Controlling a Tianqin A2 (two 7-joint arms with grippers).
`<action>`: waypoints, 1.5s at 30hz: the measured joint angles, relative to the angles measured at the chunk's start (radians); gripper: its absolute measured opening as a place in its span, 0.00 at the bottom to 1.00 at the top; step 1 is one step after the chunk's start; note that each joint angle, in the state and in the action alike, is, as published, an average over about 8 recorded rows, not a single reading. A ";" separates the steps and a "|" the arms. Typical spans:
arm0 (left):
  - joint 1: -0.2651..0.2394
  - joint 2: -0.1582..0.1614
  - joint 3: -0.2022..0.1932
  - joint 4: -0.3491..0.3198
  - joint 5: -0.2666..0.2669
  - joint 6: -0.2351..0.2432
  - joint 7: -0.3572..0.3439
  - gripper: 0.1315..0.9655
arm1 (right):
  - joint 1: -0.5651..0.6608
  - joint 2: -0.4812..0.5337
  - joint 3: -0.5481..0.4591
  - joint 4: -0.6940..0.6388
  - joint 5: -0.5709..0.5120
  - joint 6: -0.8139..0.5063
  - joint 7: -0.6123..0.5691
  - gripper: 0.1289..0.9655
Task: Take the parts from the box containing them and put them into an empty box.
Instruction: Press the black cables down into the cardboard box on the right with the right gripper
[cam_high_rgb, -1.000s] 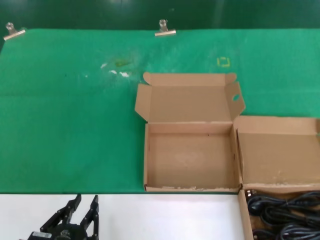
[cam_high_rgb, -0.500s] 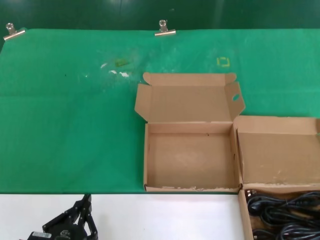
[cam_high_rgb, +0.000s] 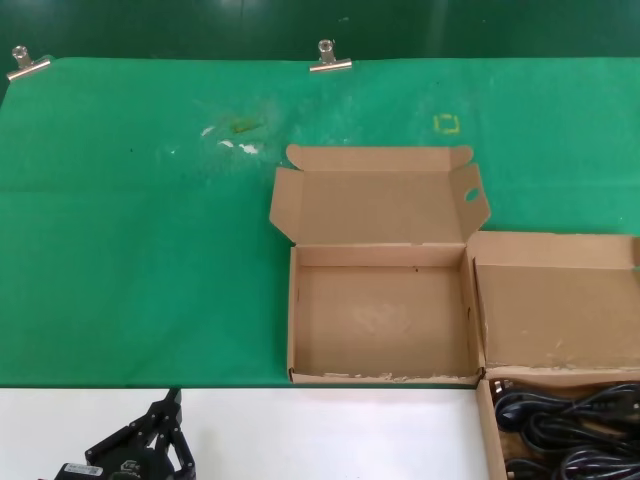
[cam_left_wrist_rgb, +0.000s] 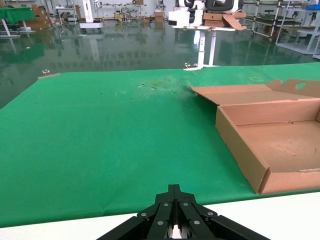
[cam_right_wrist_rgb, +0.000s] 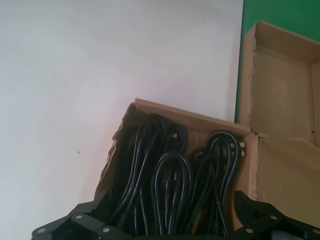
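Black cables (cam_right_wrist_rgb: 175, 190) are all looped over each other in the full box (cam_right_wrist_rgb: 200, 150) at our right, on the white surface (cam_high_rgb: 330, 430), just beside the empty box (cam_high_rgb: 380, 320) on the green mat (cam_high_rgb: 140, 260). Our right tool (cam_right_wrist_rgb: 175, 232) hovers over them, spread wide, holding nothing. Our left tool (cam_left_wrist_rgb: 173, 220) sits pinched shut and empty near the surface edge. Biggest risk we see: grabbing one loop drags its neighbours out too, or snags on the cardboard wall.

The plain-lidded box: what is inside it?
Looped black power cables fill the box. Its floor beneath them is covered, and the right gripper hides the near end.
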 joint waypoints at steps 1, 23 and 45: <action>0.000 0.000 0.000 0.000 0.000 0.000 0.000 0.02 | -0.001 -0.005 -0.001 -0.001 -0.002 0.001 -0.001 0.91; 0.000 0.000 0.000 0.000 0.000 0.000 0.000 0.02 | -0.009 -0.072 -0.028 -0.033 -0.076 0.030 -0.029 0.44; 0.000 0.000 0.000 0.000 0.000 0.000 0.000 0.02 | -0.030 -0.042 0.020 0.047 -0.061 0.066 -0.029 0.08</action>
